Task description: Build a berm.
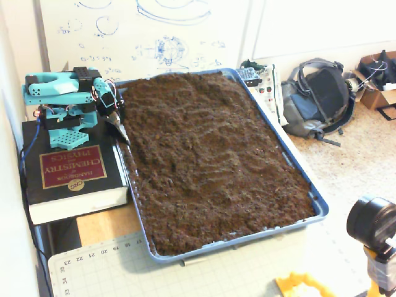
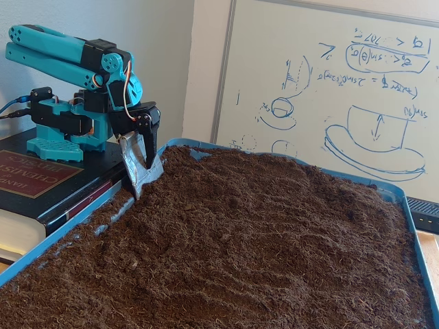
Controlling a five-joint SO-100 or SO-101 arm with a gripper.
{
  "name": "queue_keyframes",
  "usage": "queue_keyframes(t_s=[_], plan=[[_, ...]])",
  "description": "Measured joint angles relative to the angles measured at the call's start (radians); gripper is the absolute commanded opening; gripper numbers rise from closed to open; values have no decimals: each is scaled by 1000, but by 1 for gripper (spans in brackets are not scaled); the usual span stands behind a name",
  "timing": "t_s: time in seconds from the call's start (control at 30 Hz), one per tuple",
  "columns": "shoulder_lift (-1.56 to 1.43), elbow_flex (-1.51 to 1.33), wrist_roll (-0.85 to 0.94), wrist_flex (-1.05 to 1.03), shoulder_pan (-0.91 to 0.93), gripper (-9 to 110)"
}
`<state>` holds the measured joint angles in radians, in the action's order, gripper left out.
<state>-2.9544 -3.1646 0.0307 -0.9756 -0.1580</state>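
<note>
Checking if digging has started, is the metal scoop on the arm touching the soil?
Touching: in a fixed view the scoop has its lower tip sunk into the soil by the tray's edge.

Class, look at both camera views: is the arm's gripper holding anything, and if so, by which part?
The gripper appears to carry a flat metal blade, held at its top end, with the lower edge at the soil. Whether it is clamped or fixed on cannot be told.

One tray point(image 1: 318, 207), one book point(image 1: 71, 176), one backpack point(image 1: 318, 99)
</note>
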Motion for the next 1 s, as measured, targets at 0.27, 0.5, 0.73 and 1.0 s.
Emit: queue_keyframes(t_s=[0.27, 0.5, 0.73, 1.0], plan=[[0, 0, 0, 0, 0, 1], [3, 0, 0, 0, 0, 1], [46, 25, 0, 44, 0, 0], [374, 213, 0, 72, 0, 0]])
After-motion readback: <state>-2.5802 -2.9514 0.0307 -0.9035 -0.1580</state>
